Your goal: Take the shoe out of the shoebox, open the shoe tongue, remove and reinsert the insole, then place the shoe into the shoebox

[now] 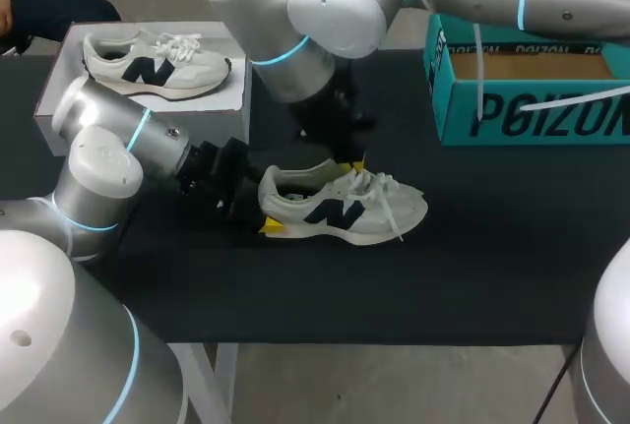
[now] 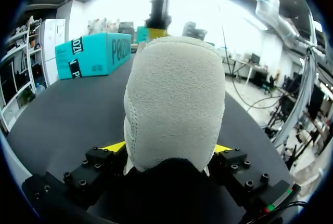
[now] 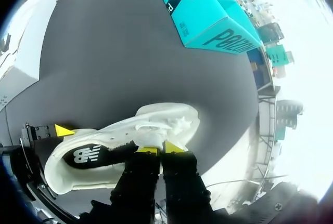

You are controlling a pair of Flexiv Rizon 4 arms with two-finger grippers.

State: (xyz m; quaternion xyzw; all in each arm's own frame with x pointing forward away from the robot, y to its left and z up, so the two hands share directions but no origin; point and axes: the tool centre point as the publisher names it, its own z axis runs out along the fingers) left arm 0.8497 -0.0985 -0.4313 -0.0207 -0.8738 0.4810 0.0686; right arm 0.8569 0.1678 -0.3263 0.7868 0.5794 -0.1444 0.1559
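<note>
A white sneaker (image 1: 340, 208) with a dark logo lies on its sole mid-table, toe to the right. My left gripper (image 1: 264, 212) holds its heel, one finger on each side. In the left wrist view the grey heel (image 2: 174, 99) fills the gap between the yellow fingertips (image 2: 114, 146). My right gripper (image 1: 352, 162) comes down from above onto the shoe's opening. In the right wrist view the right gripper (image 3: 161, 149) has its yellow tips slightly apart at the tongue (image 3: 156, 130) just behind the laces. The teal shoebox (image 1: 532, 99) stands open at the back right.
A second matching sneaker (image 1: 157, 60) lies on a white box (image 1: 59, 80) at the back left. The black table top (image 1: 394, 286) stretches in front of the shoe. My right arm's elbow (image 1: 295, 11) hangs over the middle of the table.
</note>
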